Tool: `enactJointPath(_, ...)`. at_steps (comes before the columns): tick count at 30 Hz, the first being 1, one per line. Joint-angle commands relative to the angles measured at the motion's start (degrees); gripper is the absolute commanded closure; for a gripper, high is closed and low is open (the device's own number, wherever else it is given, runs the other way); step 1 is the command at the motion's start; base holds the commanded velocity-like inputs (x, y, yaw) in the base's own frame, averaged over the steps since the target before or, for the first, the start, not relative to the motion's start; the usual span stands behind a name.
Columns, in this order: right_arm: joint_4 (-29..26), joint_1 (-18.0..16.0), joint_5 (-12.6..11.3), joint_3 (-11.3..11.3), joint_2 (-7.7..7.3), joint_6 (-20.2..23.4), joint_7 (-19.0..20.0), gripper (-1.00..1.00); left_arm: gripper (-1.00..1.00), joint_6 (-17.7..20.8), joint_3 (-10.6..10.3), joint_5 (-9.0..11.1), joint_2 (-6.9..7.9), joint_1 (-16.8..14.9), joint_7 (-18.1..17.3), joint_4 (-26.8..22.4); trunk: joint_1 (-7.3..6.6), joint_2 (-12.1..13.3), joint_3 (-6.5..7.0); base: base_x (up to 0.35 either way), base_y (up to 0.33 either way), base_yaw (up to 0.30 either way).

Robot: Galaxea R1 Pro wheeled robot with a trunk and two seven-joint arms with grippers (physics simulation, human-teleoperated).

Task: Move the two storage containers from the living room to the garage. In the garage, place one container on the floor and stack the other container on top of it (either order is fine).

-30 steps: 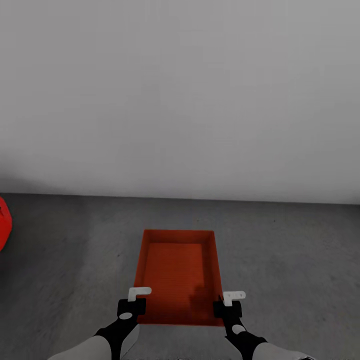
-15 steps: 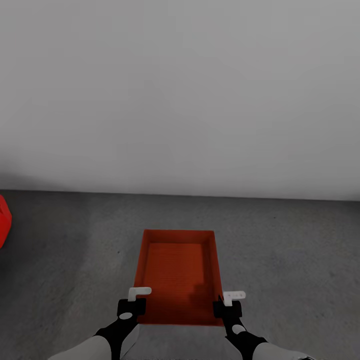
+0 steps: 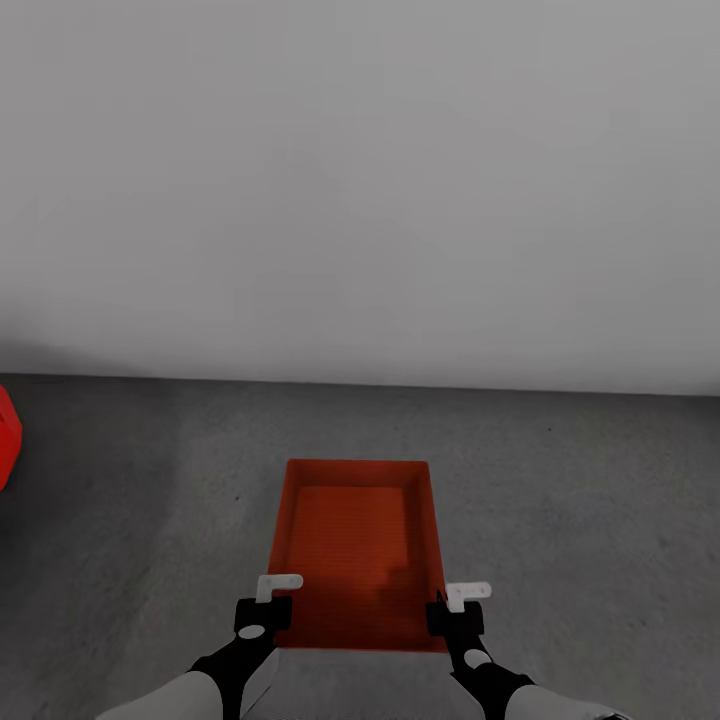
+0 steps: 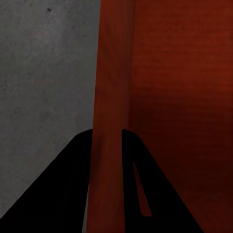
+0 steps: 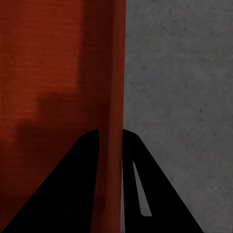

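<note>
Head view looks down over the container (image 3: 356, 540); both wrist views hug its side walls.

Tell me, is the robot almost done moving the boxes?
Partly. One red-orange open-top storage container has reached the room with the dark grey concrete floor. The left gripper and right gripper each clamp a side wall. Whether it touches the floor is unclear. Releasing it and stacking the second container remain.

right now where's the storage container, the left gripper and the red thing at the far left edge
storage container (image 3: 352, 545), head view, on its ribbed inside bottom
left gripper (image 3: 272, 600), head view, at its fingertips, on the container's left wall
red thing (image 3: 6, 440), head view, on its visible edge, cut off by the frame
</note>
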Motion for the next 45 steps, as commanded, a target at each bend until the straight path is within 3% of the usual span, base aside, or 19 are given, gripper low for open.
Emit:
enactJointPath(1,0.01,0.00,0.75,-1.52,0.10,0.33,0.27,1.00,1.00,-0.18,4.41,0.65,-0.02,-0.07,1.91,-0.69,0.00,-0.04,-0.06,0.000,0.000,0.000)
enactJointPath(27,0.01,0.00,0.75,-1.52,0.13,0.34,0.23,1.00,1.00,-0.25,4.41,0.65,-0.02,-0.07,1.90,-0.69,0.00,-0.04,-0.09,0.000,0.000,0.000)
enactJointPath(45,0.01,0.01,0.75,-1.52,0.13,0.33,0.23,1.00,1.00,-0.25,4.44,0.65,-0.02,-0.07,1.82,-0.69,3.96,-7.26,-3.32,0.000,0.000,0.000)
